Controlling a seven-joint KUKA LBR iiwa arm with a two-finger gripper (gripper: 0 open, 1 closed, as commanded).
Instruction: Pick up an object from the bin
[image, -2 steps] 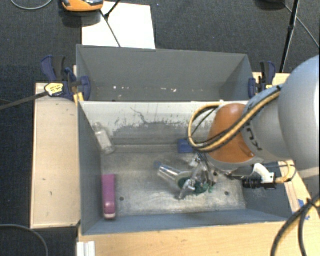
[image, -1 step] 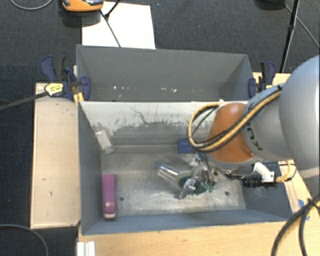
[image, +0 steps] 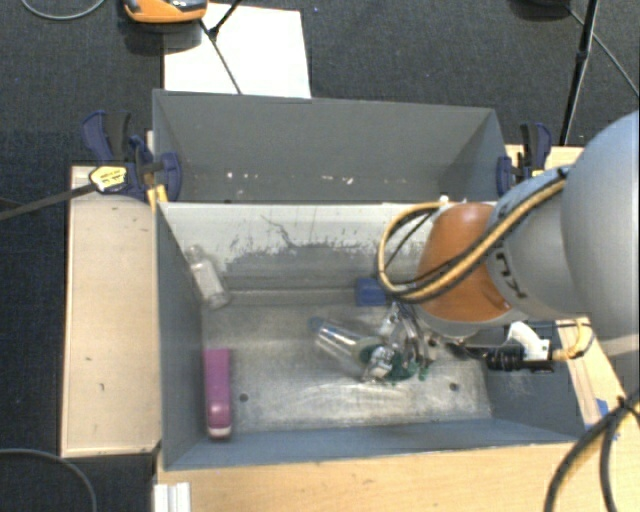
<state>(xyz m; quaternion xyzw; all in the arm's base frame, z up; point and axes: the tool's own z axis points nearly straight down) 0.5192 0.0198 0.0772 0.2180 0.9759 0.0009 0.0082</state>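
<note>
My gripper (image: 403, 345) is low over the floor of the bin, right of the middle, under the arm's orange cover. Directly at its tip lies a small dark green thing (image: 404, 370), partly hidden by the gripper. Just to its left, a clear plastic piece (image: 340, 341) lies tilted on the floor, touching or nearly touching the gripper. A small blue thing (image: 368, 291) sits behind them, by the back wall.
A purple oblong thing (image: 218, 391) lies near the front left corner. A clear little bottle (image: 208, 281) leans against the left wall at the back. The arm and its cables cover the bin's right side.
</note>
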